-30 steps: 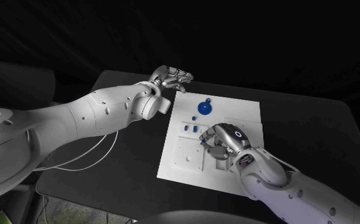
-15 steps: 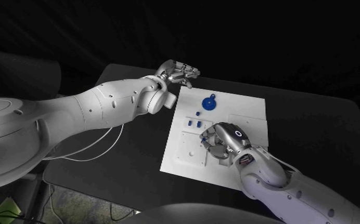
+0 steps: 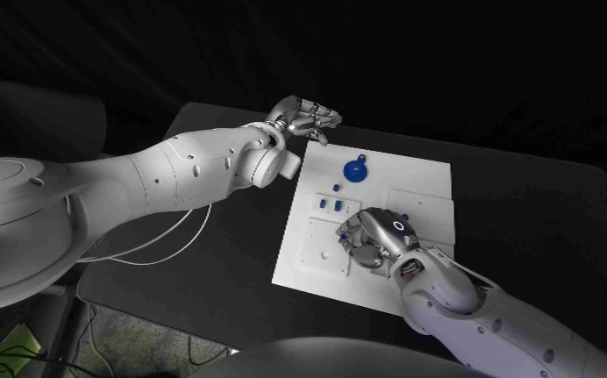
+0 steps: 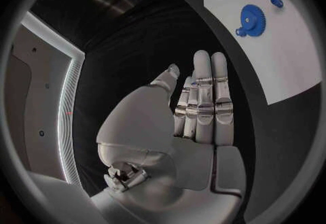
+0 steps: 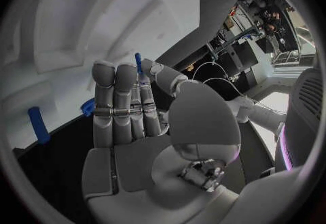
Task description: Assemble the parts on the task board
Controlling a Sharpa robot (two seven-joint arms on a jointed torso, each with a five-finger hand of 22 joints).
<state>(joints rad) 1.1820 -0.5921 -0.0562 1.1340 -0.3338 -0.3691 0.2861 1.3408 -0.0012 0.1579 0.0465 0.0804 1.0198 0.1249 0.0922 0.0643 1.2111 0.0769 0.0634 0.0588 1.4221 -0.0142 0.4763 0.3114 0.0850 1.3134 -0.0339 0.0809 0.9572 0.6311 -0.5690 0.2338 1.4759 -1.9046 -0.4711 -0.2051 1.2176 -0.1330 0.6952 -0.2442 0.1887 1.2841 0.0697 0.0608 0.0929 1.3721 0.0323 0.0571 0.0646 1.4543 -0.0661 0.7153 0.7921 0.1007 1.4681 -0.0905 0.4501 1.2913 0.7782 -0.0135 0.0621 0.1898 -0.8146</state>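
Head- and wrist-seen: blue peg (image 5: 138, 63) (pinched).

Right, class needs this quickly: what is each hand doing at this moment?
Left hand: open, fingers straight, holding nothing, off the board.
Right hand: over the board; pinching a small blue peg.

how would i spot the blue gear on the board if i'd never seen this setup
Find the white task board in the middle of the black table. Look at its far end, near the left hand: the gear lies flat there. It is the one round, toothed blue part, much bigger than the small blue pieces nearer the right hand.
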